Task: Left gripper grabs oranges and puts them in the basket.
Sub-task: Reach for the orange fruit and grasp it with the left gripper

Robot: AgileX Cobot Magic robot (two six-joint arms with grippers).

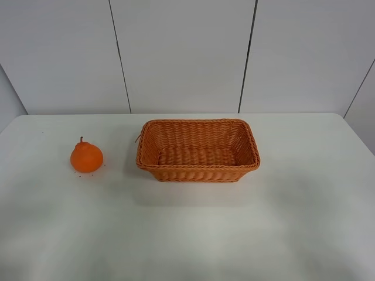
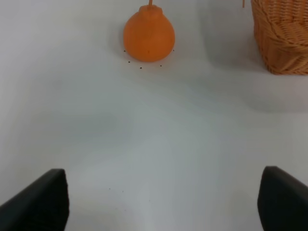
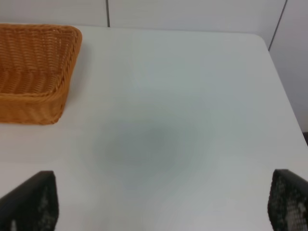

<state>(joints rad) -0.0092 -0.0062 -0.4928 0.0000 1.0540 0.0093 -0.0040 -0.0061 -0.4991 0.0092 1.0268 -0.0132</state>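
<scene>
One bright orange (image 1: 87, 157) with a knob and dark stem stands on the white table, left of the basket. The woven wicker basket (image 1: 198, 170) sits at the table's middle and holds nothing. No arm shows in the high view. In the left wrist view my left gripper (image 2: 163, 202) is open, its black fingertips (image 2: 41, 202) wide apart above the table, well short of the orange (image 2: 148, 33); the basket's corner (image 2: 281, 36) is off to one side. In the right wrist view my right gripper (image 3: 159, 202) is open and empty, apart from the basket (image 3: 36, 103).
The white table (image 1: 187, 234) ends at a grey panelled wall (image 1: 181, 52) behind. Tiny dark specks (image 2: 140, 67) lie on the table by the orange. The table's right edge (image 3: 284, 86) shows in the right wrist view.
</scene>
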